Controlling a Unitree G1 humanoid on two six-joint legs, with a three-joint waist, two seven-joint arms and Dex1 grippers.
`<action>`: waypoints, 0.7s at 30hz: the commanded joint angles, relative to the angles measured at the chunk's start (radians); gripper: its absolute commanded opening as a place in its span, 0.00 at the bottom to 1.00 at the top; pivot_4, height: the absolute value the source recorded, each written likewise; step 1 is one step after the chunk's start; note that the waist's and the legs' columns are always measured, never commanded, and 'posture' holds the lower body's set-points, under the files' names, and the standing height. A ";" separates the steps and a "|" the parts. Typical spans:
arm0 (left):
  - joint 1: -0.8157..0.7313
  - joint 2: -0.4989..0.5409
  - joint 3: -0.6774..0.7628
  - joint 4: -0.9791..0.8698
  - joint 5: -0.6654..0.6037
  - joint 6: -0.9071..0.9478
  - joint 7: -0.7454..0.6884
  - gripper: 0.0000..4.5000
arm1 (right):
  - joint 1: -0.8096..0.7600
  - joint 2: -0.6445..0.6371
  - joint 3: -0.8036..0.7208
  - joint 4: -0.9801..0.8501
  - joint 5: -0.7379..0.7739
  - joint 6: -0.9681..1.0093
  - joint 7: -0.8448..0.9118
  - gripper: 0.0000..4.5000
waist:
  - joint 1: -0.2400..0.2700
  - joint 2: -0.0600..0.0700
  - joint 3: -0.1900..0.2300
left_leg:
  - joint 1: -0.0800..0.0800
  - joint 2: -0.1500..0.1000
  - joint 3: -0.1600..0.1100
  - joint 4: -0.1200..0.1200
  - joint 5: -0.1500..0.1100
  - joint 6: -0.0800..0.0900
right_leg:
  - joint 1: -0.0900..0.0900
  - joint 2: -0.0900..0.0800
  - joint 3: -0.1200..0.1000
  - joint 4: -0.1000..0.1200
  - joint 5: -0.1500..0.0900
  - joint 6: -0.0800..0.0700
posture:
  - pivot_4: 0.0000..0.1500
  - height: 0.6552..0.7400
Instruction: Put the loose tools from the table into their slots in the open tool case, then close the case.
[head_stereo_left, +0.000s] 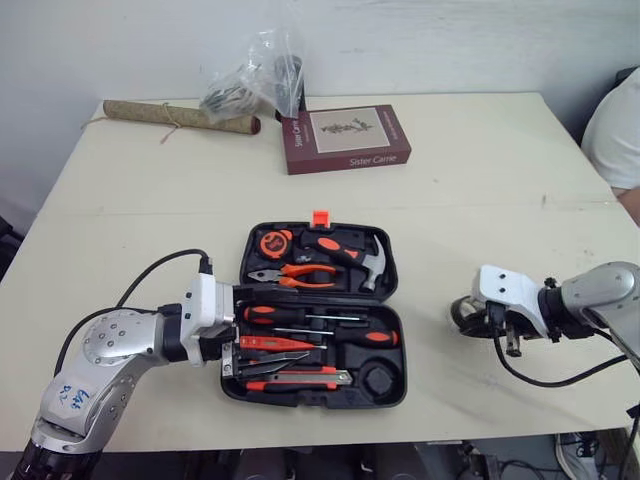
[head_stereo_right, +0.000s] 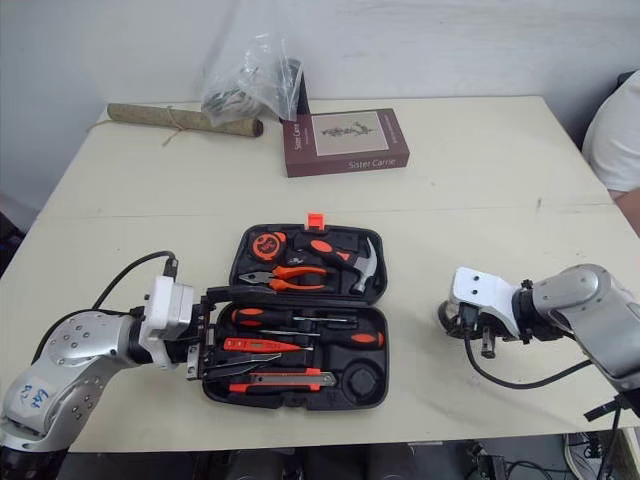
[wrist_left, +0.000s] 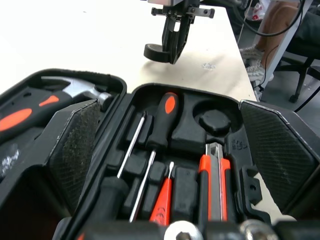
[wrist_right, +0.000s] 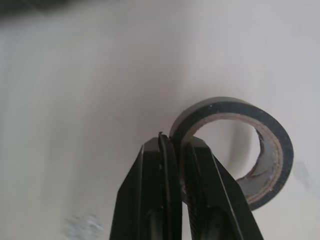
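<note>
right tool (wrist_right: 179, 142) clenched on the wall of the tape roll (wrist_right: 225, 105), toward the desk's (head_stereo_right: 480, 200) front right corner. left tool (head_stereo_right: 203, 335) spread wide at the open tool case's (head_stereo_right: 360, 395) left end. book (head_stereo_right: 350, 140) reads "sister carrie".

From the head views I can't see most of the tape roll (head_stereo_left: 462, 312) under my right gripper (head_stereo_left: 505, 338), the person (head_stereo_left: 615, 130) at the table's (head_stereo_left: 480, 180) far right corner is cut off by the frame edge, and the contents of the plastic bag (head_stereo_left: 255, 75) are too murky to name.
</note>
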 joint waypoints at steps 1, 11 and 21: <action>0.008 0.021 0.037 -0.054 -0.035 0.002 -0.015 1.00 | -0.072 0.021 -0.017 -0.152 0.139 0.096 0.068 0.02 | 0.001 0.000 0.000 | 0.000 0.000 -0.001 0.000 0.000 0.000 | 0.000 -0.001 0.000 0.000 0.000 0.000 | 1.00 1.00; 0.084 0.027 0.058 -0.073 -0.032 0.002 -0.009 1.00 | -0.264 0.176 0.325 -0.164 0.020 0.062 0.209 0.02 | 0.005 -0.002 0.001 | -0.002 -0.001 -0.001 0.005 -0.002 0.002 | 0.000 -0.002 0.000 0.000 0.000 0.000 | 1.00 1.00; 0.245 0.022 0.122 -0.104 0.002 -0.070 -0.012 1.00 | -0.268 0.181 0.437 -0.134 -0.094 0.015 0.273 0.02 | 0.005 -0.002 0.001 | -0.002 0.000 -0.002 0.006 -0.003 0.002 | 0.000 -0.003 -0.001 0.001 0.000 0.000 | 1.00 1.00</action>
